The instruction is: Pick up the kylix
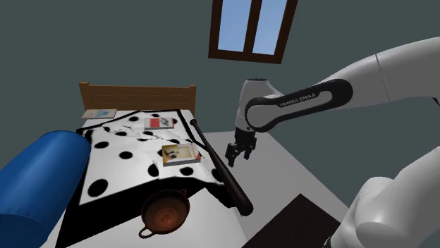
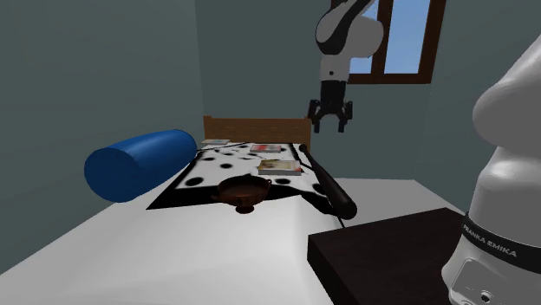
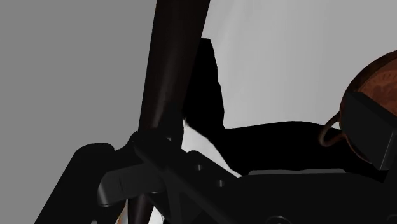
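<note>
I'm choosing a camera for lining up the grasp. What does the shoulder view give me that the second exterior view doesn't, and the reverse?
Shoulder view: it looks down into the brown kylix's bowl and shows its loop handles. Second exterior view: side-on, the kylix stands upright on its foot, and the open gripper hangs high above the bed. Both: the kylix, dark bat, blue bolster and spotted blanket.

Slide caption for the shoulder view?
Open gripper hangs above a black bat, well apart from the brown kylix resting on the bed.
</note>
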`<state>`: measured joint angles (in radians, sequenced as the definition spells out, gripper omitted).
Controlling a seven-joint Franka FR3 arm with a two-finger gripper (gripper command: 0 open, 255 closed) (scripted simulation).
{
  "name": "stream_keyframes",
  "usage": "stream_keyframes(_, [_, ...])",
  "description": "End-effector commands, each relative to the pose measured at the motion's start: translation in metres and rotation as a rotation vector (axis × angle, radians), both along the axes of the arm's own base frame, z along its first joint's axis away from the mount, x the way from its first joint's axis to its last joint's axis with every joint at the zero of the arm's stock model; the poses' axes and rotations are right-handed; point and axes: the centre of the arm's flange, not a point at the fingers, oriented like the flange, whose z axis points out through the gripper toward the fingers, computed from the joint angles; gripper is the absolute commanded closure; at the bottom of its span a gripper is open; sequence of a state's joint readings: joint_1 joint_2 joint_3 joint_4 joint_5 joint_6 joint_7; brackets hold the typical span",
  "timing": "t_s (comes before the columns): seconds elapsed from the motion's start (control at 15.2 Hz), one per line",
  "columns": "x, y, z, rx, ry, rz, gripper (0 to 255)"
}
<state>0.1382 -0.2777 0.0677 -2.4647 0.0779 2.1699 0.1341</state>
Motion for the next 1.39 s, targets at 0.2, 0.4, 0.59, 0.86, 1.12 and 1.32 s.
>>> stream_keyframes(0.2, [0.027, 0.037, -0.045, 0.03, 0.008, -0.006, 0])
stream_keyframes(0.4, [0.044, 0.06, -0.072, 0.047, 0.014, -0.01, 0])
stream_keyframes(0.59, [0.06, 0.083, -0.097, 0.065, 0.019, -0.013, 0])
stream_keyframes(0.86, [0.082, 0.115, -0.131, 0.089, 0.026, -0.017, 0])
stream_keyframes(1.12, [0.104, 0.147, -0.164, 0.112, 0.034, -0.022, 0])
stream_keyframes(1.32, [0.114, 0.163, -0.185, 0.123, 0.037, -0.024, 0])
